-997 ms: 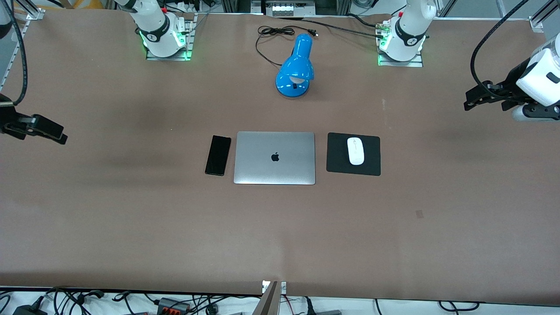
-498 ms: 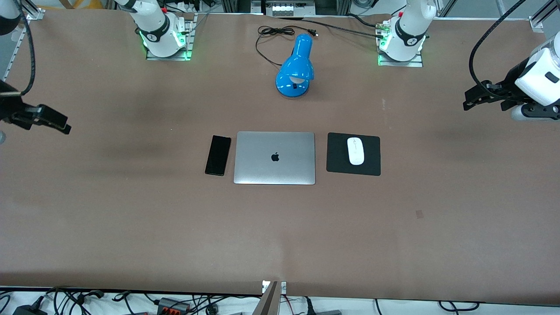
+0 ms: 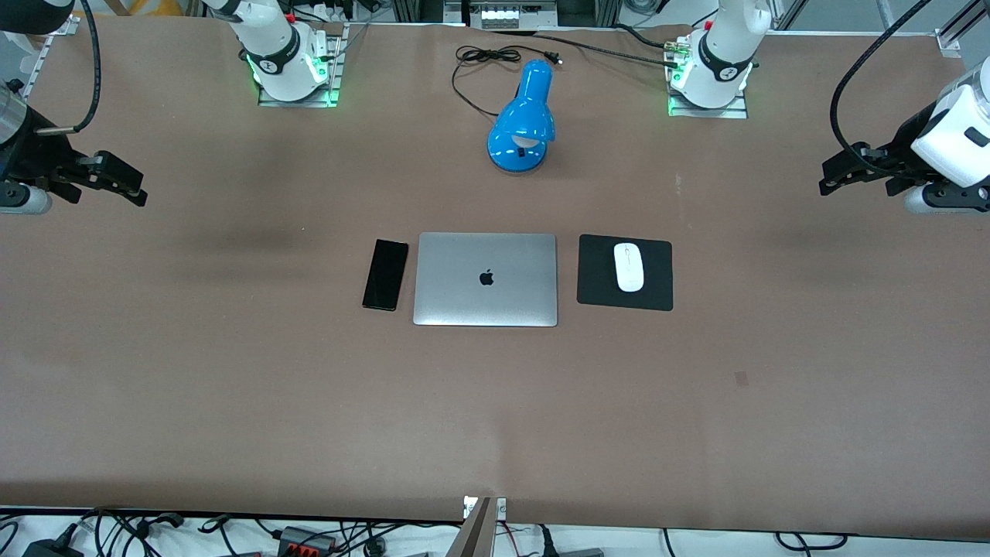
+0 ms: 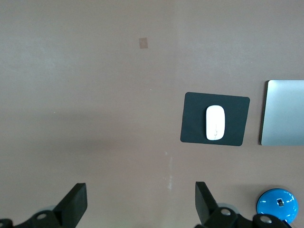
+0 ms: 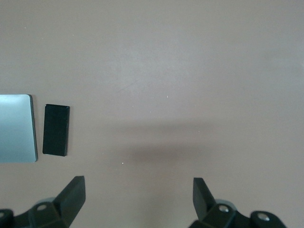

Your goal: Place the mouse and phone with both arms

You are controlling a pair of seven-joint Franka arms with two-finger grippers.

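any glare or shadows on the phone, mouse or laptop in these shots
Front view: soft even light, faint shadow bands on the table; laptop lid shows mild sheen, mouse bright but readable. Right wrist view: phone matte black, no glare, a blurred dark shadow beside it.

a wide brown surface fills the scene under even light, with soft shadows beneath each claw. cables and plugs lie along its edge nearest the front camera, and metal framing lines the base end.
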